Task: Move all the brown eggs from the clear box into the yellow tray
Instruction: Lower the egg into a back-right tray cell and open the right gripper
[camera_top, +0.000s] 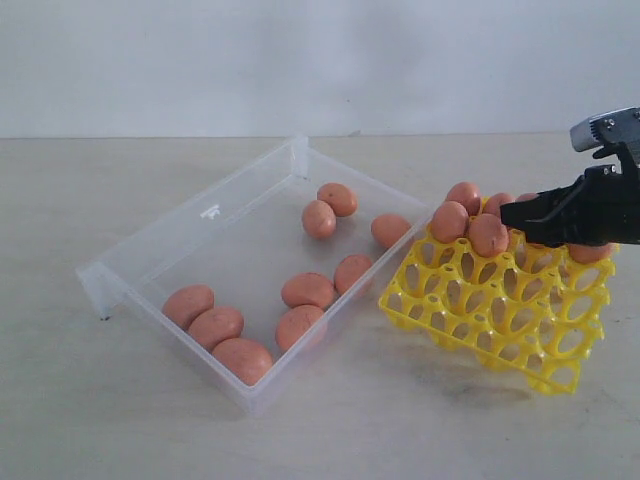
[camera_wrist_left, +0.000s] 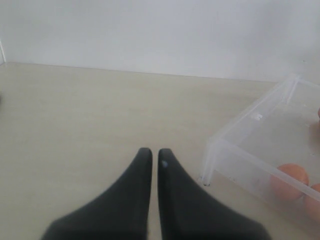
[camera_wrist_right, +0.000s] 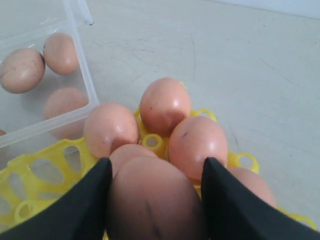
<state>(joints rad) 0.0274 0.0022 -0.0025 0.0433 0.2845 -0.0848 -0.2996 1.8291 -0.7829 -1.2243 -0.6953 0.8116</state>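
Nine brown eggs (camera_top: 308, 290) lie loose in the clear box (camera_top: 230, 240); several more sit clustered in the far cells of the yellow tray (camera_top: 500, 320) just beside it.

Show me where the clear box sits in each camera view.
Exterior view: clear box centre-left, beside the yellow tray.
Left wrist view: clear box at the right edge, cut off.
Right wrist view: clear box in the upper-left corner.
Shared landmark: brown eggs lying inside it.
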